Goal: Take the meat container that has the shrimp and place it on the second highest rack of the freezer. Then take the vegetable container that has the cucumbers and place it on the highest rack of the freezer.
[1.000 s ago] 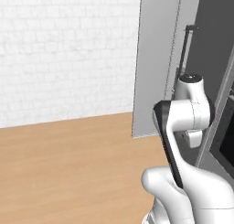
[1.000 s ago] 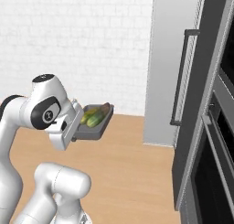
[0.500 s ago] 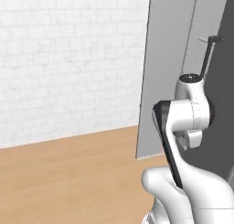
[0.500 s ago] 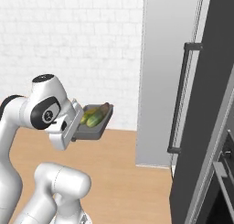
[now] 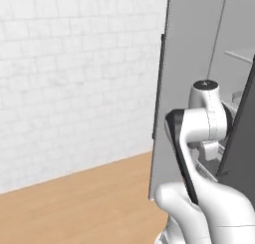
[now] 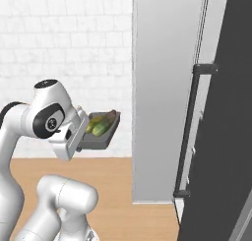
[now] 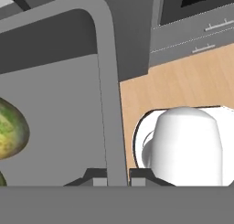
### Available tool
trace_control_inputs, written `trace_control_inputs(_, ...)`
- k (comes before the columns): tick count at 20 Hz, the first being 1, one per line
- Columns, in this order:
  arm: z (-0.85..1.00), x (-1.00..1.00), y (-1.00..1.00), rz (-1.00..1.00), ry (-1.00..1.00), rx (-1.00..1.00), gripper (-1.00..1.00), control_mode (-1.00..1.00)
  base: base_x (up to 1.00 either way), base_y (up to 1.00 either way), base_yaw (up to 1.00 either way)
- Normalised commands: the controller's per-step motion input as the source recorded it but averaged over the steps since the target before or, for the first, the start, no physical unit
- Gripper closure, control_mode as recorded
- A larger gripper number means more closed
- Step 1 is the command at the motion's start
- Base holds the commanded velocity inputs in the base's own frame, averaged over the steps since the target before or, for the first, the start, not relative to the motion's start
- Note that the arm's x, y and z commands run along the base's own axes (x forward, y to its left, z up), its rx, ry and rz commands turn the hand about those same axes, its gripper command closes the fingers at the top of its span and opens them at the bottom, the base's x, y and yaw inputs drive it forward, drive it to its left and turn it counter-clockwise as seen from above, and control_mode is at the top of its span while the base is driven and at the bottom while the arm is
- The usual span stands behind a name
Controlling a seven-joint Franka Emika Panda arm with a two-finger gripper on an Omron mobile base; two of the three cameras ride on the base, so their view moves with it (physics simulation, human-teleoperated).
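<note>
A grey tray-like vegetable container (image 6: 104, 138) is held up in the air in front of the arm, with green cucumbers (image 6: 100, 125) lying in it. My gripper (image 6: 82, 136) is shut on its near rim. In the hand view the rim (image 7: 109, 99) runs up between the fingertips (image 7: 98, 178), the gripper (image 7: 118, 176) pinches it, and one cucumber (image 7: 11, 131) lies on the tray floor at the left. The freezer's open light grey door (image 6: 167, 87) stands just right of the held container, its broad face in view, and close.
Behind that door the open cabinet shows a shelf (image 5: 243, 54) inside. A dark door with a long vertical handle (image 6: 191, 132) stands at the right. A white brick wall (image 5: 74, 73) is behind, and wood floor (image 5: 74, 203) lies below.
The whole picture has shifted as the base drives: the tall grey door and dark cabinet now stand nearer and further left. The arm holds the container in the same pose.
</note>
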Motion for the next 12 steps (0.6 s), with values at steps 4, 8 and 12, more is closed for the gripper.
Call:
trace_control_inputs(4, 0.00, 0.00, 0.00, 0.00, 0.00, 0.00, 1.00, 1.00, 0.53, -0.01, -0.65)
trace_control_inputs(8, 0.00, 0.00, 0.00, 0.00, 0.00, 0.00, 1.00, 1.00, 0.49, 0.00, -0.71)
trace_control_inputs(12, 0.00, 0.00, 0.00, 0.00, 0.00, 0.00, 1.00, 1.00, 0.64, 0.00, -0.63)
